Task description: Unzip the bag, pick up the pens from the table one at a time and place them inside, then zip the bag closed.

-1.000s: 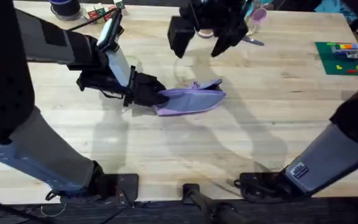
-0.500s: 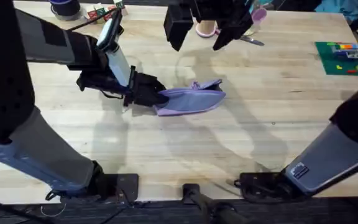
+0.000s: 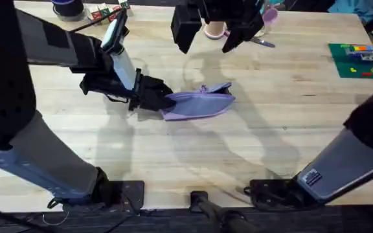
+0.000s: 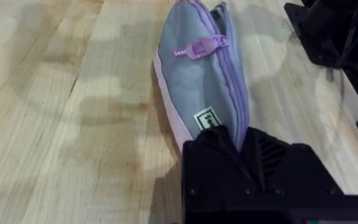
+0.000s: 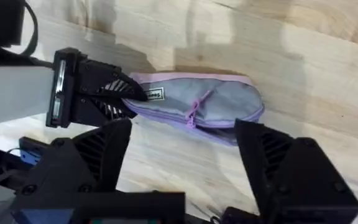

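Bag (image 3: 198, 103) in soft purple lies on its side near the middle of the overhead picture, flat on the pale wooden table (image 3: 283, 142). The left gripper (image 3: 162, 98) reaches in from the left side of that picture, and its black fingers are pressed together on the bag's left end. In the left wrist view the fabric goes in between the two fingers (image 4: 211, 152), right by a small white label. It probably holds this end so the bag will not slide when the zipper is pulled. The zipper pull (image 4: 197, 48), a little purple tab, sits partway along the zip line, nearer the far end of the bag (image 4: 201, 87), and the zip looks closed from the held end up to that tab. The right gripper (image 3: 206, 29) hangs at the top middle of the overhead picture, well above and behind the bag, touching nothing. Its two fingers are spread wide, and in the right wrist view the bag (image 5: 197, 106) shows in the gap between them. It looks ready to come down for the tab. No pens can be made out for sure, so the zipping-closed step seems to be the one in hand.
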`<state>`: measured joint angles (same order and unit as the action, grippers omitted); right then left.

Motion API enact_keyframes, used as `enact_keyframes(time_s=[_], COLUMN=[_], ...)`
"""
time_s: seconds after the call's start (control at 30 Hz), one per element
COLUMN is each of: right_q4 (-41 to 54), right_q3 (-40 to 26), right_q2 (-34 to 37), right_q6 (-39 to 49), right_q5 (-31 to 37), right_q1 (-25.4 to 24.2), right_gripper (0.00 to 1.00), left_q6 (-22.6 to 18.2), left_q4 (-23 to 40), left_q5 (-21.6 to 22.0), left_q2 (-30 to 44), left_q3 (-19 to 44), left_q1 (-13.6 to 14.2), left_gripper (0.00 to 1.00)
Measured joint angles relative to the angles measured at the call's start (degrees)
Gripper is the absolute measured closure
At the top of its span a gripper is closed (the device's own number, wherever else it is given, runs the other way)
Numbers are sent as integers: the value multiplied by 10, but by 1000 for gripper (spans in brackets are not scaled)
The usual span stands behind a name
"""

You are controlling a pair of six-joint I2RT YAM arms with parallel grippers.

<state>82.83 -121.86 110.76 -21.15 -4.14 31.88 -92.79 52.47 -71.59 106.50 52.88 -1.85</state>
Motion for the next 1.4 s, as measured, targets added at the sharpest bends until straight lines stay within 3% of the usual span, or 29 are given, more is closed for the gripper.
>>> enact_keyframes(time_s=[0.37, 0.73, 0.93, 1.3, 1.33, 1.37, 1.4], right_q4=[3, -54, -115, -136, -143, -149, -149], right_q3=[6, 141, 207, 244, 256, 264, 265], right_q2=[0, 0, 0, 0, 0, 0, 0], right_q6=[-2, -25, -52, -84, -96, -105, -106], right_q5=[-2, -4, -38, -38, -31, -27, -27], right_q1=[3, 6, 10, 30, 36, 40, 40], right_gripper=[5, 5, 5, 6, 22, 198, 265], left_q6=[0, 0, 0, 0, 0, 0, 0], left_q4=[0, 0, 0, 0, 1, 2, 2], left_q5=[0, 0, 0, 0, 3, 5, 5], left_q2=[0, 0, 0, 0, 0, 0, 0], left_q3=[0, 0, 0, 0, 0, 0, 0], left_q1=[0, 0, 0, 0, 0, 0, 0], left_gripper=[959, 959, 959, 958, 958, 958, 958])
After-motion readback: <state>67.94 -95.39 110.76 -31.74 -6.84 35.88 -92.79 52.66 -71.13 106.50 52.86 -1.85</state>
